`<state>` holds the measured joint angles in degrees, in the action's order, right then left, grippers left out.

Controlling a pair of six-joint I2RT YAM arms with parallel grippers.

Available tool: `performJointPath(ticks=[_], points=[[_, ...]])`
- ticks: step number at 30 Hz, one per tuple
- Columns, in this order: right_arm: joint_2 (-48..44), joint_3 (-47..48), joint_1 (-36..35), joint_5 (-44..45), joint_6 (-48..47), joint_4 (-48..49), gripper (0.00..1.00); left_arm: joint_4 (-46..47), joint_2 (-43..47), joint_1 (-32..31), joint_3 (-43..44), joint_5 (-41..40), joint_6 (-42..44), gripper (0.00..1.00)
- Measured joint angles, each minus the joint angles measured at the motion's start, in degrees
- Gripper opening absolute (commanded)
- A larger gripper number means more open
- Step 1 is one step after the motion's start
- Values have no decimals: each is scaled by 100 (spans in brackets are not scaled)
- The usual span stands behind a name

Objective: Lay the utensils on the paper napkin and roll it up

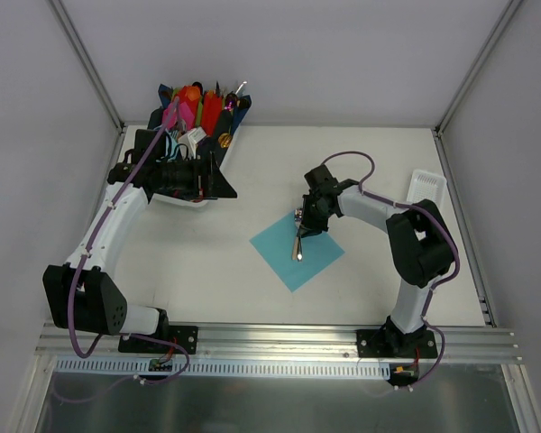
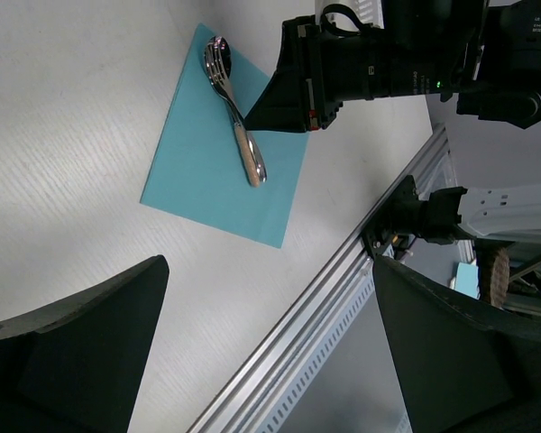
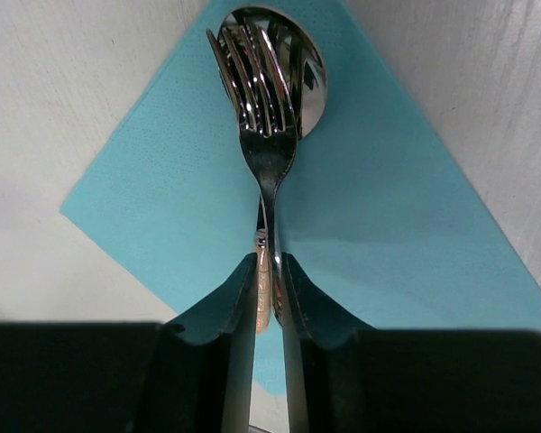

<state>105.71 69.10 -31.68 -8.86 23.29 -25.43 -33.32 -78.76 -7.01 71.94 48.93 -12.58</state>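
Teal napkin (image 1: 293, 269) with utensils (image 2: 248, 155) on white table (image 1: 207, 262), grey walls (image 1: 298, 54).

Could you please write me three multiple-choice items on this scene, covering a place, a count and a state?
1. Where do the utensils lie? A) on the teal napkin B) in a bin C) on bare table
2. How many utensils are there? A) one B) two C) four
3. The left gripper is: A) open, empty B) shut on a fork C) shut on a napkin
Answers: 1 A, paper shows beneath them; 2 B, a fork lies on a spoon; 3 A, its fingers stand wide apart.
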Motion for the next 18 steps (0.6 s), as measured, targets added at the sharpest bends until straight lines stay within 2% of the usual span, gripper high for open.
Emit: performJointPath(ticks=[7,11,12,13,14,15,17,18], points=[[-26,-46,0,-107,76,101,20,-2,0,0,2,68,192,98],[-317,-205,11,-181,162,140,29,-7,81,-24,-9,160,739,83],[-476,-234,20,-210,179,133,36,13,160,-59,-57,157,973,76],[-649,-238,35,-247,203,131,40,4,267,-133,-129,138,1233,65],[-855,-238,63,-286,219,162,44,0,369,-251,-210,101,1443,61],[-1032,-238,101,-332,219,168,51,15,514,-474,-332,-35,1751,57],[-1506,-238,232,-452,232,195,54,0,774,-1086,-586,-306,2312,47],[-1790,-238,343,-535,245,219,55,15,894,-1539,-741,-459,2634,46]])
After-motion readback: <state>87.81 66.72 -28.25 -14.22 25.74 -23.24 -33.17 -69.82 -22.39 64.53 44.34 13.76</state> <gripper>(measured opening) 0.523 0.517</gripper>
